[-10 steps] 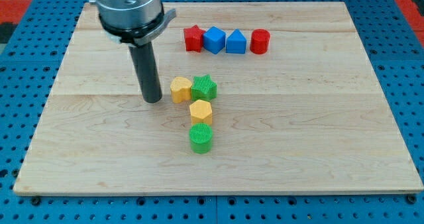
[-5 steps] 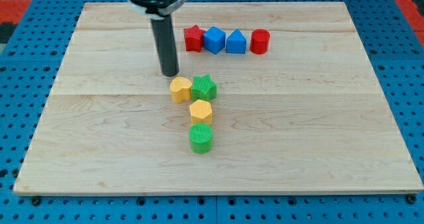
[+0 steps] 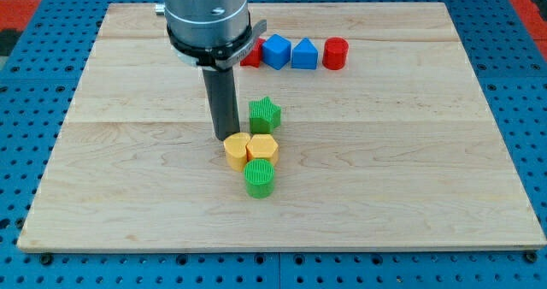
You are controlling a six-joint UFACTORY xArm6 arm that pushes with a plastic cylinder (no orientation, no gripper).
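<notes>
So in the camera view my tip [image 3: 226, 138] sits right at the top edge of the rounded yellow block [image 3: 237, 150], which is jammed up against the yellow hexagon block [image 3: 261, 147], with the green cylinder [image 3: 259, 178] touching just below them and the green star [image 3: 264, 114] a bit apart above, just right of the rod. There's no pincer on this arm, only the rod. Up top on the wooden worktop [image 3: 427, 152] there's a row: red star [image 3: 252, 54] half hidden behind the arm, blue cube [image 3: 276, 51], blue house-shaped block [image 3: 304, 55], red cylinder [image 3: 335, 53].

Dark rod [image 3: 224, 105]; yellow blocks [image 3: 238, 150], [image 3: 262, 147]; ribbed green star [image 3: 264, 115], cylinder [image 3: 259, 178]; blue [image 3: 276, 51], red [image 3: 335, 53] blocks.
</notes>
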